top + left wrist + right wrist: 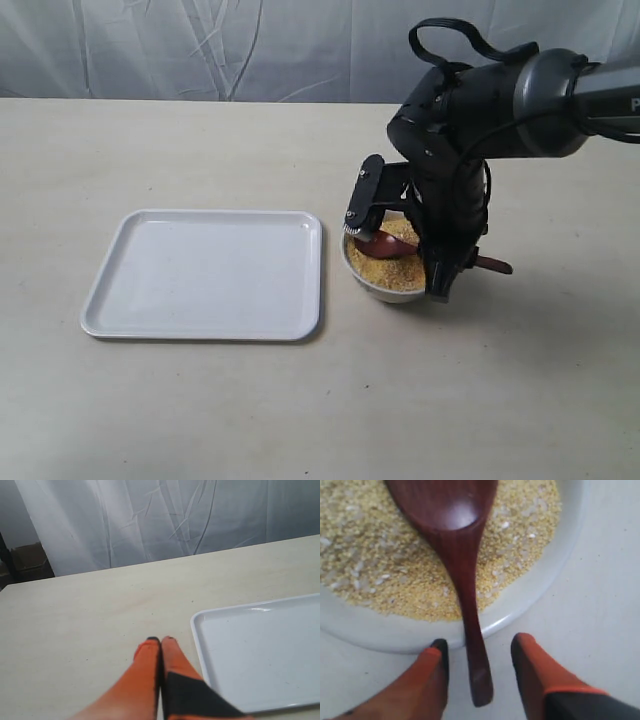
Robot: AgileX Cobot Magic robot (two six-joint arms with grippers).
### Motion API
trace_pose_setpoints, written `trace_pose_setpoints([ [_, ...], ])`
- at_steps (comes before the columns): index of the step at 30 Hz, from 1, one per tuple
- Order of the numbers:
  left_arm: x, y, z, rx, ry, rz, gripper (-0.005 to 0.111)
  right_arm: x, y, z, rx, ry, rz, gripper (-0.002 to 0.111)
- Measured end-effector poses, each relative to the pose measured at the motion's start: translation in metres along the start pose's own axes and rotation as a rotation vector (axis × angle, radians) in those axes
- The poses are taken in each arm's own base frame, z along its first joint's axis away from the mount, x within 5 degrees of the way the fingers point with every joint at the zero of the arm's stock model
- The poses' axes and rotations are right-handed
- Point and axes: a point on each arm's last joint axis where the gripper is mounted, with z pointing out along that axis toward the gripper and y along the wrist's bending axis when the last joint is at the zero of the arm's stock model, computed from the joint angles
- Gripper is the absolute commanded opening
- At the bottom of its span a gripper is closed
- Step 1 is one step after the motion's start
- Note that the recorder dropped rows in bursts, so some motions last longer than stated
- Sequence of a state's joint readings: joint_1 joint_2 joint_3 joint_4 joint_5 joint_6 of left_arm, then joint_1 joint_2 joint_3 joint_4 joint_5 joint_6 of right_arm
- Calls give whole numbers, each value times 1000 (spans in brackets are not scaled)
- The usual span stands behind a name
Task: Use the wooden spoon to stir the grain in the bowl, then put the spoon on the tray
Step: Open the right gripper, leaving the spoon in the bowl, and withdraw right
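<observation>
We see the dark reddish-brown wooden spoon (462, 565) lying with its round head on the yellow grain (370, 570) in the small white bowl (530, 600), handle running out over the bowl's rim, away from the flat white tray (200, 275), untouched between the parted fingers of the right gripper (480, 641).

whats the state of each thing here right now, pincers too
fine yellow-golden grain: heaped in the bowl
small round white bowl: upright, full of grain
dark reddish-brown wooden spoon: head lying on the grain, handle out over the rim, not gripped
flat white rectangular tray: empty, beside the bowl
left pincer: shut, holding nothing
right pincer: open, fingers either side of the spoon handle
</observation>
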State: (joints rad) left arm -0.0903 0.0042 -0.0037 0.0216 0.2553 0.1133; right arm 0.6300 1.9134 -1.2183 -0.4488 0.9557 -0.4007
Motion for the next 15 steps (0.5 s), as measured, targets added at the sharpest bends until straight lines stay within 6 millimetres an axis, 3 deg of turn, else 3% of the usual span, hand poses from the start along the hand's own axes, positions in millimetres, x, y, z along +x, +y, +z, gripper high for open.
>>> trace_pose_setpoints([
  [4,0,0,0,0,0,0,0,8,-3,-19,17,-27,112,52],
  [8,0,0,0,0,0,0,0,26,-7,-72,47,-175,260,52],
  [10,0,0,0,0,0,0,0,35,-4,-91,-27,-266,365,52],
  [15,0,0,0,0,0,0,0,61,-14,-94,-296,-394,679,52],
])
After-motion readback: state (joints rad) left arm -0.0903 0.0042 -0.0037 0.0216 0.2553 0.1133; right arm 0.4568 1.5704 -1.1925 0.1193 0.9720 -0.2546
